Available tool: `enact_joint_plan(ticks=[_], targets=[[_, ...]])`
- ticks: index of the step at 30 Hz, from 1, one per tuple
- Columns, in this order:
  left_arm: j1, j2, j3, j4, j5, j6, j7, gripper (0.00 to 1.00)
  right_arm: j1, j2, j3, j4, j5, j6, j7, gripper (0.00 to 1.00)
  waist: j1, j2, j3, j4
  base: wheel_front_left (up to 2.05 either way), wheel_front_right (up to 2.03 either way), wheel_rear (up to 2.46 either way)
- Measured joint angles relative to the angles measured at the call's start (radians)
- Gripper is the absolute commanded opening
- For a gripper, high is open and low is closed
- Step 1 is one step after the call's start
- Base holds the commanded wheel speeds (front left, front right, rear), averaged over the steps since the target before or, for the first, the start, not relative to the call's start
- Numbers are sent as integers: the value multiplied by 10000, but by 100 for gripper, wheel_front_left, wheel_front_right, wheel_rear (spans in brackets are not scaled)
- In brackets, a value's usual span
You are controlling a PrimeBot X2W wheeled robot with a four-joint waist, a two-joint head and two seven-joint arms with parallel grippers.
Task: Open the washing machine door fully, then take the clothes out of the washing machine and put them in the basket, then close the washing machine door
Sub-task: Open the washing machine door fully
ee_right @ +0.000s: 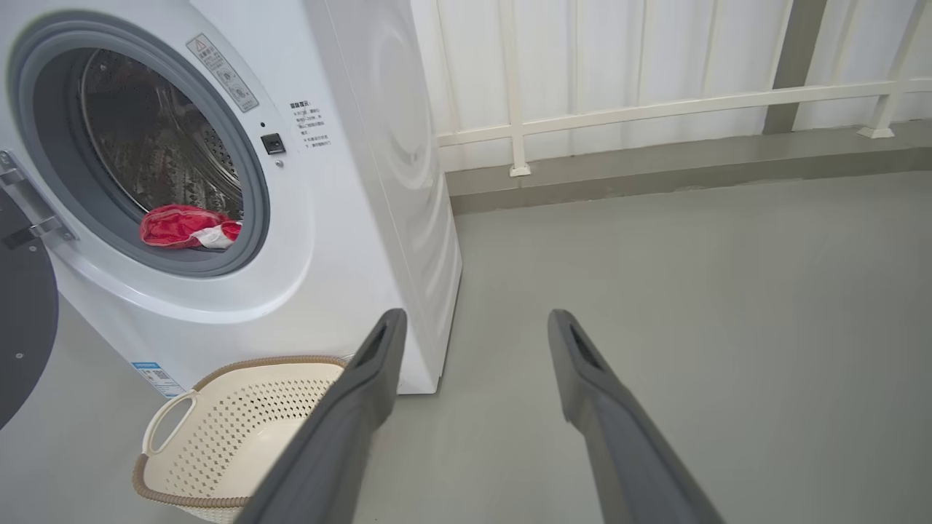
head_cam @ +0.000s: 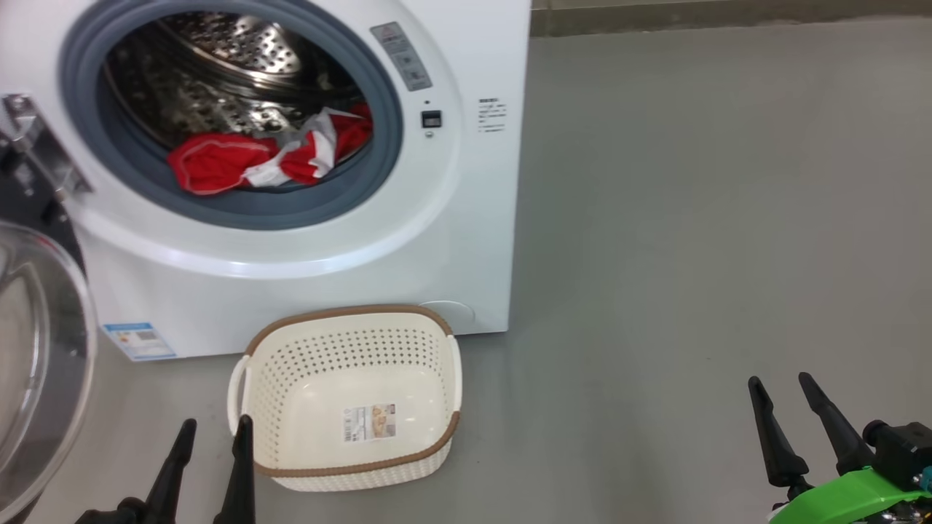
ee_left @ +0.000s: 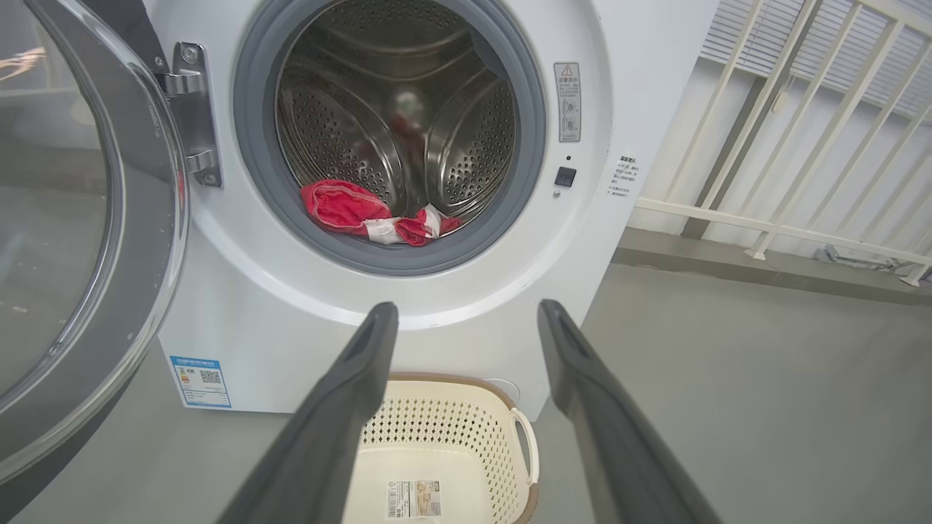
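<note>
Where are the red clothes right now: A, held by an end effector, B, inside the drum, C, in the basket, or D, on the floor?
B: the clothes lie at the front of the washer's drum, while the basket below is empty apart from its label.

Washing machine door [head_cam: 36, 349]: swung wide open on its hinge, silver-grey rim and clear glass bowl, left of the left gripper [head_cam: 216, 421].
Clothes [head_cam: 240, 160]: red with white panels, bunched at the drum's front lip, ahead of and above the left gripper.
Washing machine [head_cam: 306, 255]: white front-loader with a grey ring, facing the left gripper.
Basket [head_cam: 349, 349]: cream, perforated, brown rim, upright, just beside the left gripper, well apart from the right gripper [head_cam: 779, 378].
</note>
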Motion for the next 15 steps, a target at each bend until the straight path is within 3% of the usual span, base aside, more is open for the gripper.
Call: enact_joint_plan(ticks=[7,15], targets=[[6,-46,-36,-77,92,0,0,100,237,4,-389,-100,-2,0,0,100,0,0,80,-677,0,0,0],[3,-136,-25,-75,249,0,0,100,231,19,-449,-176,-10,0,0,100,0,0,219,-870,0,0,0]])
